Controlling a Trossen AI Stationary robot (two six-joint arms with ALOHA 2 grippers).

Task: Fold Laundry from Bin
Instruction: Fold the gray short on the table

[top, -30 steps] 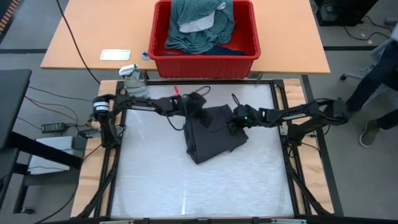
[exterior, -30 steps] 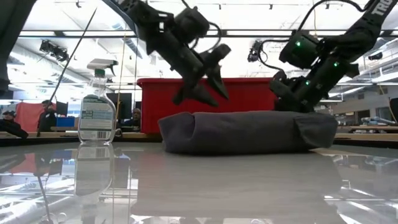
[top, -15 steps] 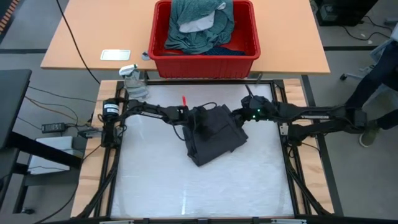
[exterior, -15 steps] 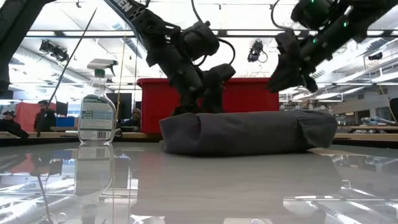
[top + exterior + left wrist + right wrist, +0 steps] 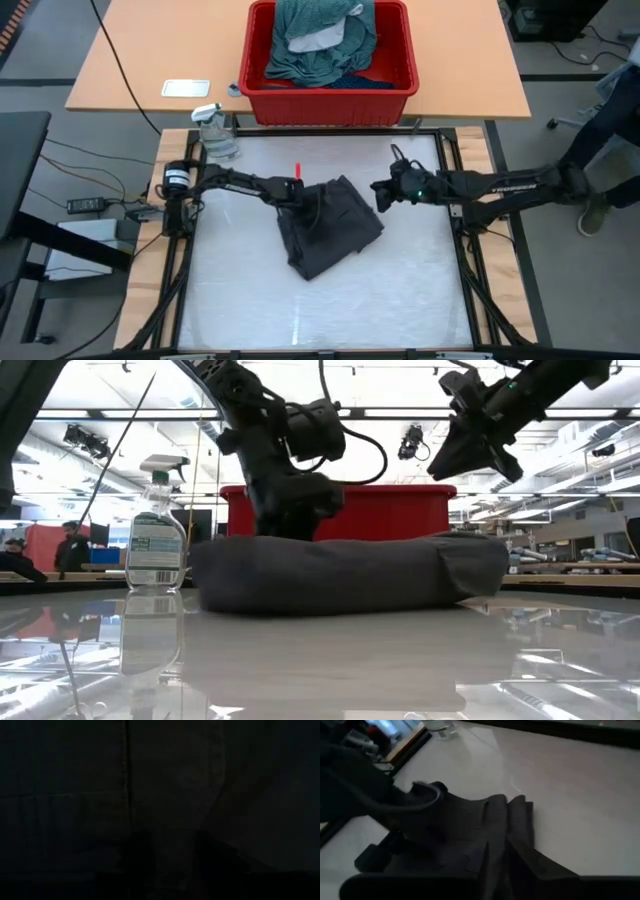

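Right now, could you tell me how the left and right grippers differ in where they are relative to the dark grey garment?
The left gripper presses down on the dark grey garment; the right gripper hangs raised beside it, apart. The left sits at its bin-side left edge, the right off its right edge. Both are dark.

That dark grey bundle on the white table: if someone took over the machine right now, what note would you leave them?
Left gripper: pressed down on the folded dark grey garment at its bin-side edge; grip not visible.
Right gripper: raised, clear of the garment, empty.
Red bin: beyond the work surface, holding the teal-green shirt and other pieces.
Done: grey garment folded into a compact bundle.
Left: set it aside, then fold what is in the bin.
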